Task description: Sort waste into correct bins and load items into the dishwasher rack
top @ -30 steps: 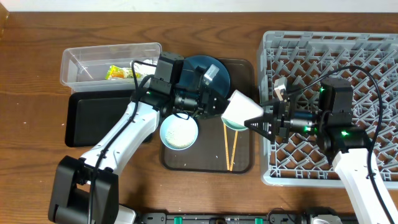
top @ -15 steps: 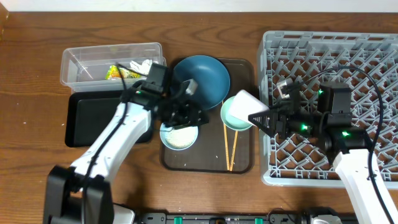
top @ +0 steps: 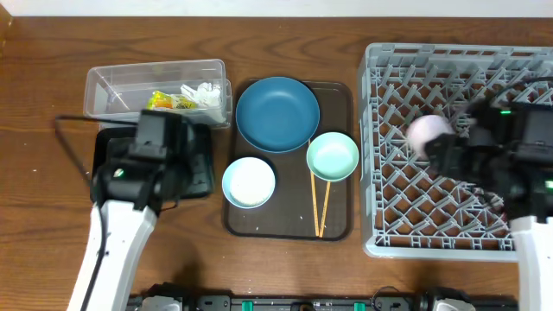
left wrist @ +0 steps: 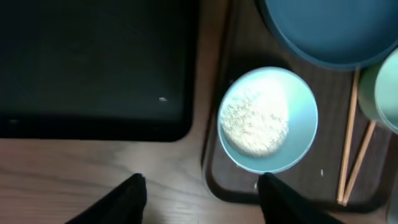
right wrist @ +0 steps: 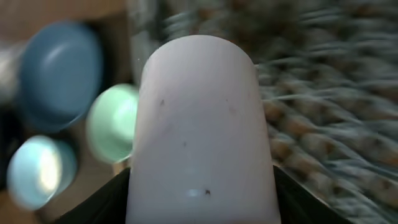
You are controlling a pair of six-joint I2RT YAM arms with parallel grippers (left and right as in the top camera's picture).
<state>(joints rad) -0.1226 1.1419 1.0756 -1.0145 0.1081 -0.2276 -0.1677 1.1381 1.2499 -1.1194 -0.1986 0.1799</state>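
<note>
My right gripper (top: 438, 140) is shut on the small pink-white cup (top: 426, 133) and holds it on its side above the grey dishwasher rack (top: 458, 69). The cup (right wrist: 199, 112) fills the right wrist view. My left gripper (top: 194, 168) is open and empty, above the gap between the black tray (top: 108, 173) and the pale-blue bowl (top: 249, 182). That bowl (left wrist: 303, 115) holds the rice (left wrist: 255, 121). The dark-blue dish (top: 276, 114), mint-green bowl (top: 333, 156) and chopsticks (top: 320, 203) lie on the brown tray (top: 289, 226). The clear tub (top: 112, 86) holds the wrapper (top: 162, 101) and tissue (top: 200, 92).
The rack takes up the right side of the table, with the blurred lattice (right wrist: 336, 93) below the cup. The clear tub stands behind the black tray at the left. Bare wood shows along the front edge (top: 34, 242) and far left.
My right gripper has carried the cup rightwards from beside the mint-green bowl to above the rack. My left arm has drawn back left off the brown tray to the black tray.
</note>
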